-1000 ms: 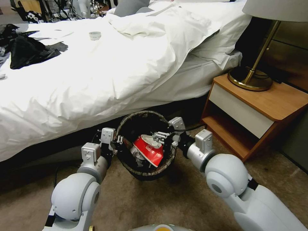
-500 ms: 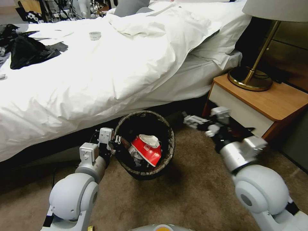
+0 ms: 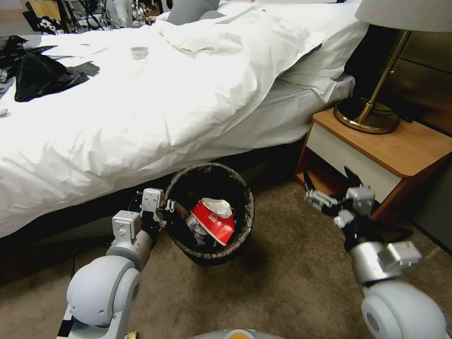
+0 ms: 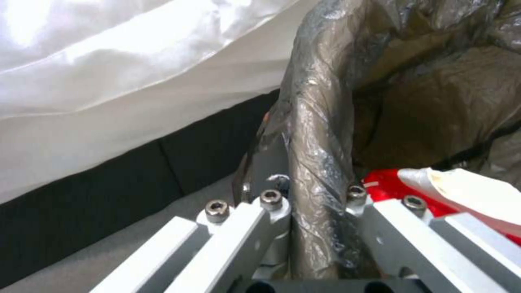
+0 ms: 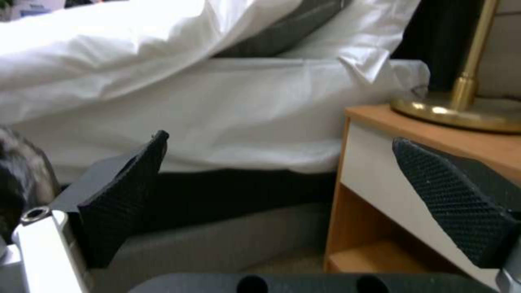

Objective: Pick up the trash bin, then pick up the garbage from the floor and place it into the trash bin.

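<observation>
Carpet [image 3: 282, 282] by bed [image 3: 141, 108], left gripper [image 4: 317, 228] clamping trash bin [image 3: 245, 226] rim, right gripper [image 5: 282, 195] spread, carton [image 3: 214, 221] print seemingly unreadable.

bed [image 3: 141, 103] white duvet, rumpled | nightstand [image 3: 395, 150] wooden, beside bed | brass lamp [image 3: 372, 113] on nightstand | carpet [image 3: 263, 292] brown

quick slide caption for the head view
Left hand grips the trash bin rim; open right hand by the nightstand.

Our right gripper [image 3: 329, 181] has left the trash bin [image 3: 211, 252], swung out over the carpet and now hangs before the nightstand [image 3: 376, 155], jaws spread and empty. Our right arm has drawn back.
</observation>
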{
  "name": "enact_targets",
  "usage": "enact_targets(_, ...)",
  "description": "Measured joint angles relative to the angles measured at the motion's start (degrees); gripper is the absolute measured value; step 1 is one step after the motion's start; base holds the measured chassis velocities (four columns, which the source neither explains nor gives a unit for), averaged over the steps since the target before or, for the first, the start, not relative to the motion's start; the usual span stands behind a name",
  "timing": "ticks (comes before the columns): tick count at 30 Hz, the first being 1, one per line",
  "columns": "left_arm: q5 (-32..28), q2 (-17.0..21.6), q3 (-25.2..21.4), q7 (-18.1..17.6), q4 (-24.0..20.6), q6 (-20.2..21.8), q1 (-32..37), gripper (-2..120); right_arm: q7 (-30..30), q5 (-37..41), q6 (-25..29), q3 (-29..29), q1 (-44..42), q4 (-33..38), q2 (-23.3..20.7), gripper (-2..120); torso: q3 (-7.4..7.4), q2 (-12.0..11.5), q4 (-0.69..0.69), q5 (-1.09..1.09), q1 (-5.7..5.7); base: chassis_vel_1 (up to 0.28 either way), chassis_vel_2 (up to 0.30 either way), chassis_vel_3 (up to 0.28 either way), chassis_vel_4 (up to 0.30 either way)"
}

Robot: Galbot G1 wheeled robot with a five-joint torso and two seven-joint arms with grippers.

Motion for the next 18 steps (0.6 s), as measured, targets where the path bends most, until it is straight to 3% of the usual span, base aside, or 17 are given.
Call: enact_targets(18, -0.15, -0.07, -0.52, 0.00, -0.34, 0.07, 0.02, 2, 0.75, -1.12, 0.72, -0.54, -0.14, -1.47, 0.90, 100, 0.00, 0.00, 0.01, 0.00, 0.00, 0.026, 0.027, 0.034, 0.024)
